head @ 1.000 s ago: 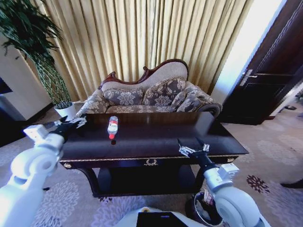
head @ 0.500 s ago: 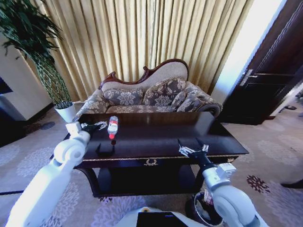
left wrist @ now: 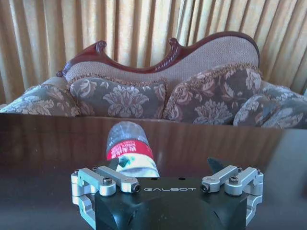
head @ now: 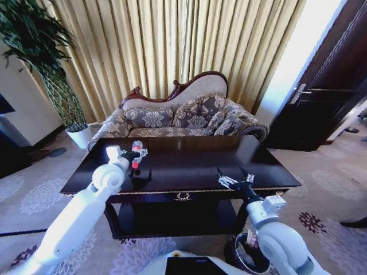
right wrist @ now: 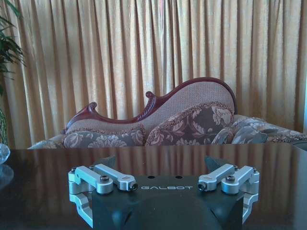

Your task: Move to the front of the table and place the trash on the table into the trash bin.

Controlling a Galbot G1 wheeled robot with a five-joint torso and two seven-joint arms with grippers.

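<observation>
A clear plastic bottle (head: 137,145) with a red label lies on the left part of the dark glossy table (head: 189,163). My left gripper (head: 136,154) hovers right at it, partly covering it. In the left wrist view the bottle (left wrist: 128,149) lies just ahead of the open left gripper (left wrist: 163,166), nearer to one finger than the other, on the table (left wrist: 48,139). My right gripper (head: 235,179) stands open over the table's front right edge, and in its wrist view the right gripper (right wrist: 160,164) has nothing between its fingers. The trash bin (head: 239,255) sits on the floor under the right arm, partly hidden.
A patterned sofa (head: 183,117) stands close behind the table, with gold curtains (head: 172,46) behind it. A tall plant in a white pot (head: 80,134) is at the far left. A dark door (head: 327,103) is at the right. Patterned carpet surrounds the table.
My left arm has swung to the right over the table, bringing its gripper from the left edge up to the bottle. The right gripper has barely moved.
</observation>
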